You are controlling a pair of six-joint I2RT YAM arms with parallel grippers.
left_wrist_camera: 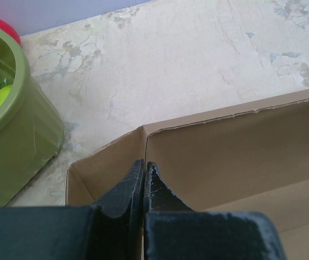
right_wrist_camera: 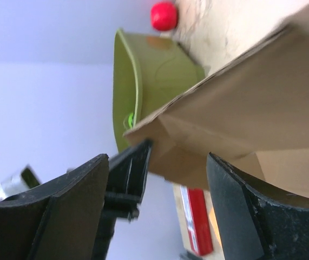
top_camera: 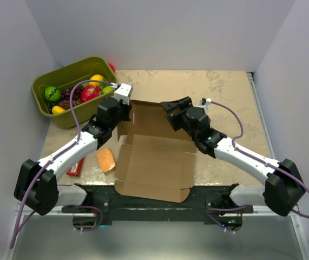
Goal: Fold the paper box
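Observation:
The paper box (top_camera: 155,157) is brown cardboard lying between the arms, its near panel flat and its rear wall (top_camera: 150,115) raised. My left gripper (top_camera: 126,114) is at the box's rear left corner. In the left wrist view its fingers (left_wrist_camera: 126,187) are shut, tips at the seam where the side flap (left_wrist_camera: 103,170) meets the rear wall (left_wrist_camera: 235,151); whether any cardboard is pinched cannot be made out. My right gripper (top_camera: 169,107) is near the middle of the rear wall. It is open (right_wrist_camera: 159,165), with nothing between its spread fingers.
An olive-green bin (top_camera: 70,116) with toy fruit stands at the back left, a red ball (top_camera: 111,67) behind it. An orange block (top_camera: 106,160) and a red packet (top_camera: 76,168) lie left of the box. Grey walls enclose the table.

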